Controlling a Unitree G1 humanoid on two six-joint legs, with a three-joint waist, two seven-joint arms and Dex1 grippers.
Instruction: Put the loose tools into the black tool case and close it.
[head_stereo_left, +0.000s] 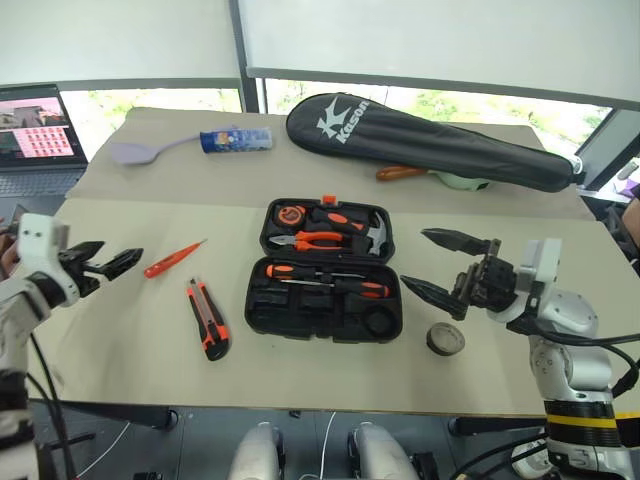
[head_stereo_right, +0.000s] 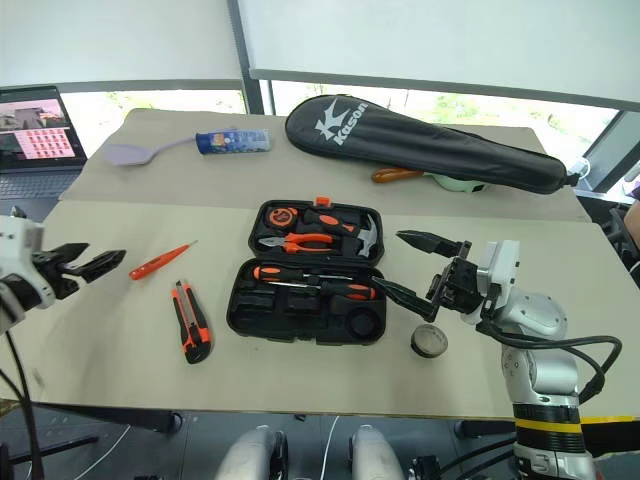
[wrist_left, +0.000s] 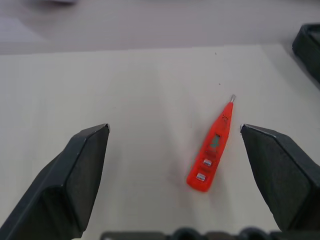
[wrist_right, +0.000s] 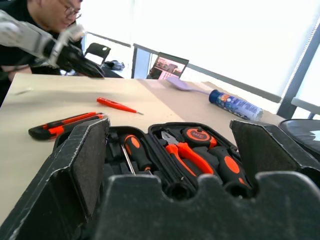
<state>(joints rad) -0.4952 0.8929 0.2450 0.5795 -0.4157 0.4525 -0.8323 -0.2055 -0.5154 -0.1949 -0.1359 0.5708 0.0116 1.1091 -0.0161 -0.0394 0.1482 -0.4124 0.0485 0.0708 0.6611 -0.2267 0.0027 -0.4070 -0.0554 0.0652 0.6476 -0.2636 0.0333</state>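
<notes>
Three loose tools are lying outside the black tool case. Your left gripper, jaws spread and empty, is facing the tester screwdriver at its three o'clock, long axis pointing toward two o'clock, nearer than your right gripper, also spread.

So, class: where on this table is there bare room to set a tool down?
Bare: the front strip before the tool case, and between utility knife and case. Crowded: the far end, with racket bag, spoon and tube.
</notes>
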